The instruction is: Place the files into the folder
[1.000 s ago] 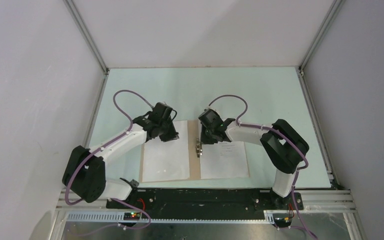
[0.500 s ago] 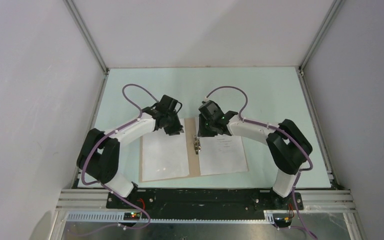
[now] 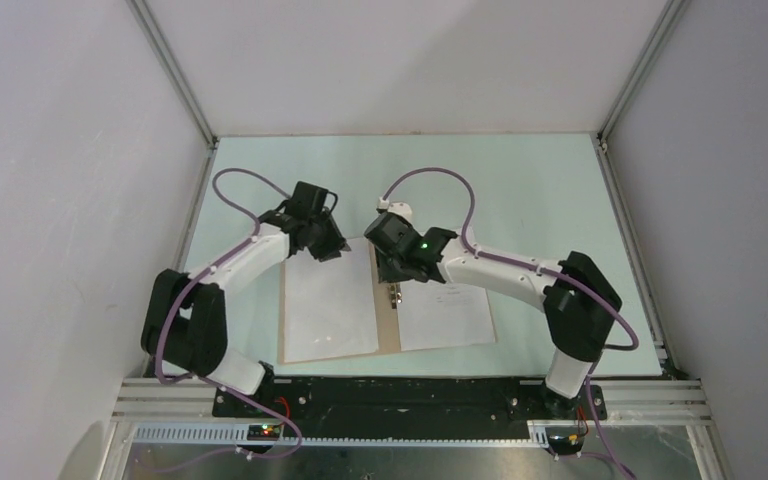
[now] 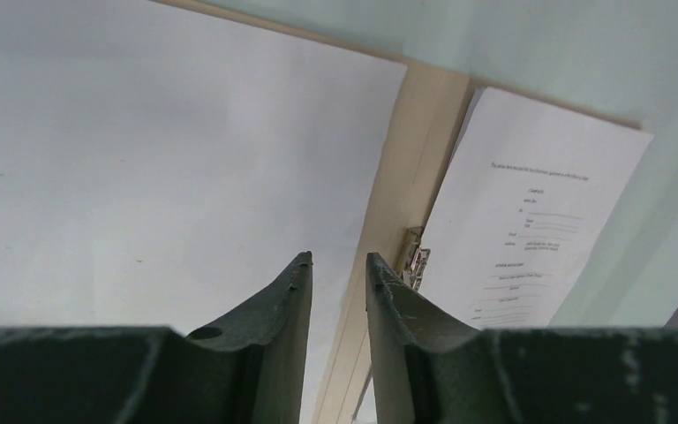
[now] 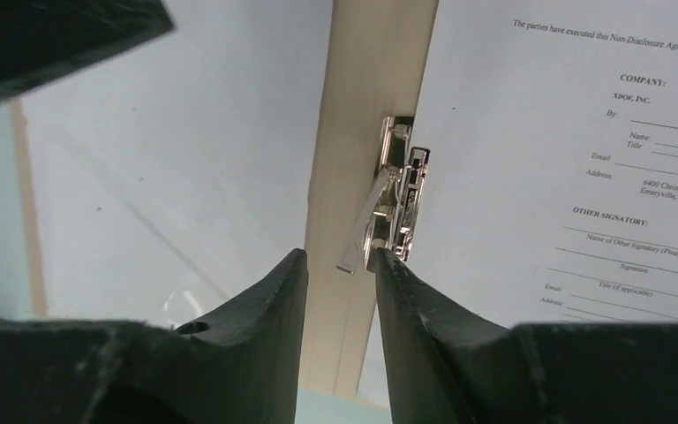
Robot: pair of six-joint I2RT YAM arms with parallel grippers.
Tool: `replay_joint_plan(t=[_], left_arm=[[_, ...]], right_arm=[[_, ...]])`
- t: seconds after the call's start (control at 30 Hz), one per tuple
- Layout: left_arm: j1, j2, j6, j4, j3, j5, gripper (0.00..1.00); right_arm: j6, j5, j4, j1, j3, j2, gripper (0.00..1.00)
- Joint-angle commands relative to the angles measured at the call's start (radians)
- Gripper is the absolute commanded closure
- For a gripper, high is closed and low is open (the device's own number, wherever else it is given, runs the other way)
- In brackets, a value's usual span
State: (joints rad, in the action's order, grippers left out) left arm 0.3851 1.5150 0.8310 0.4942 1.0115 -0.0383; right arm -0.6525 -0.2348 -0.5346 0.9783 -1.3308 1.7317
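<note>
The tan folder [image 3: 388, 328] lies open on the table. A blank white sheet [image 3: 328, 315] lies on its left half and a printed sheet [image 3: 450, 315] on its right half, slightly skewed. A metal clip [image 3: 394, 295] sits on the spine; in the right wrist view the clip [image 5: 399, 190] has its lever raised. My left gripper [image 3: 331, 250] hovers over the blank sheet's far edge, narrowly open and empty [image 4: 338, 263]. My right gripper [image 3: 392, 274] is over the spine, narrowly open and empty [image 5: 336, 258], its right finger beside the clip.
The pale green table [image 3: 520, 190] is walled by white panels on three sides. A black base rail [image 3: 410, 395] runs along the near edge. The folder lies close to that rail.
My left gripper has swung left and toward the far side, off the sheet's middle. My right gripper has shifted left over the spine and clip. The printed sheet and the folder's right half have shifted slightly toward the far side.
</note>
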Motion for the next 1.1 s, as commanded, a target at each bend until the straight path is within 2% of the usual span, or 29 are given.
replay_joint_plan(t=[0.0,0.23,0.4,0.93,1.07], left_arm=[[-0.044,-0.083,0.005,-0.014,-0.026,-0.015,0.66],[-0.059,-0.131,0.003,-0.017,-0.067,-0.012,0.66],[-0.062,-0.147,-0.001,-0.02,-0.083,-0.007,0.66],[-0.062,-0.107,0.017,-0.038,-0.109,-0.016,0.67],[-0.055,-0.094,0.025,-0.051,-0.113,-0.021,0.67]], right_arm=[[0.034,-0.123,-0.097,0.026,-0.108,0.074,0.61],[0.065,-0.172,-0.167,0.058,-0.203,0.17,0.61],[0.08,-0.16,-0.172,0.064,-0.211,0.195,0.62],[0.054,-0.116,-0.131,0.077,-0.111,0.174,0.68],[0.045,-0.119,-0.126,0.075,-0.09,0.163,0.74]])
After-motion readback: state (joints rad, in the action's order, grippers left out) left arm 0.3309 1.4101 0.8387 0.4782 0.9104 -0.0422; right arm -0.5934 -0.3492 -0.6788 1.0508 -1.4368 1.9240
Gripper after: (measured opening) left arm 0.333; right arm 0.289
